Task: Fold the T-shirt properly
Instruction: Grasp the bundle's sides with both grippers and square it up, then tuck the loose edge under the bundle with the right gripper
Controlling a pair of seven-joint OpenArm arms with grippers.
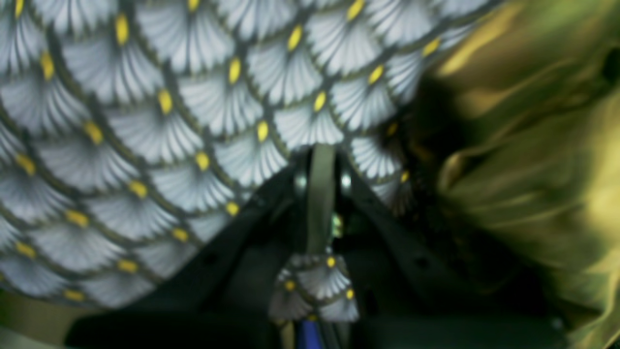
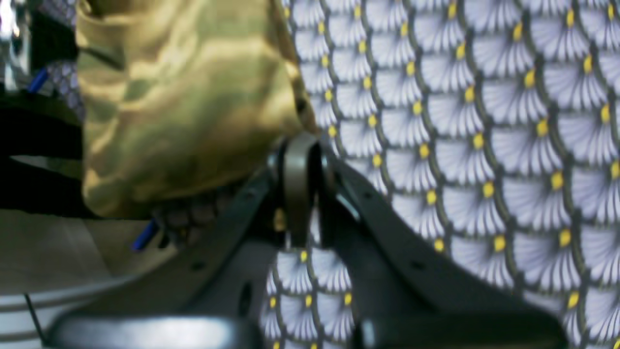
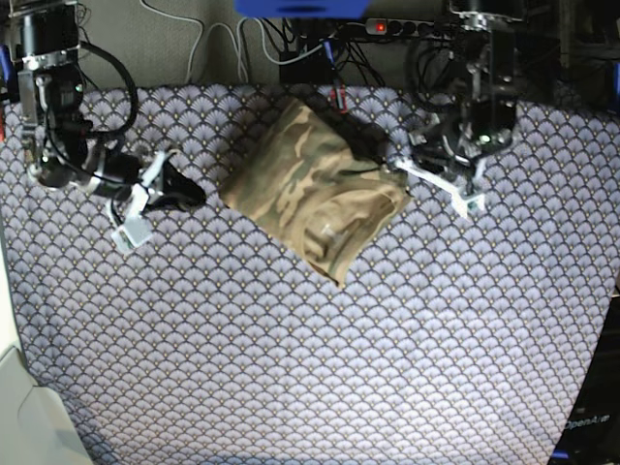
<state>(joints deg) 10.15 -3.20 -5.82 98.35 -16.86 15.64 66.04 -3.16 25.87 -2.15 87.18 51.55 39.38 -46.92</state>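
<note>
Left end effector (image 3: 395,163): we found it closed and empty, low at the right edge of the folded shirt, its arm reaching down from the far right corner of the base view. Right end effector (image 3: 191,195): also closed, holding nothing, just beside the shirt's left corner, its arm bent in from the far left.

Soft camouflage T-shirt in olive green, tan and brown (image 3: 315,184): we recorded it folded into a compact, tilted rectangle at the far centre of the table, its right and near part bunched up in thick folds.

Purple scale-patterned tablecloth with yellow dots (image 3: 291,358): it covered the whole table. Cables (image 3: 291,44) ran behind the far edge.
</note>
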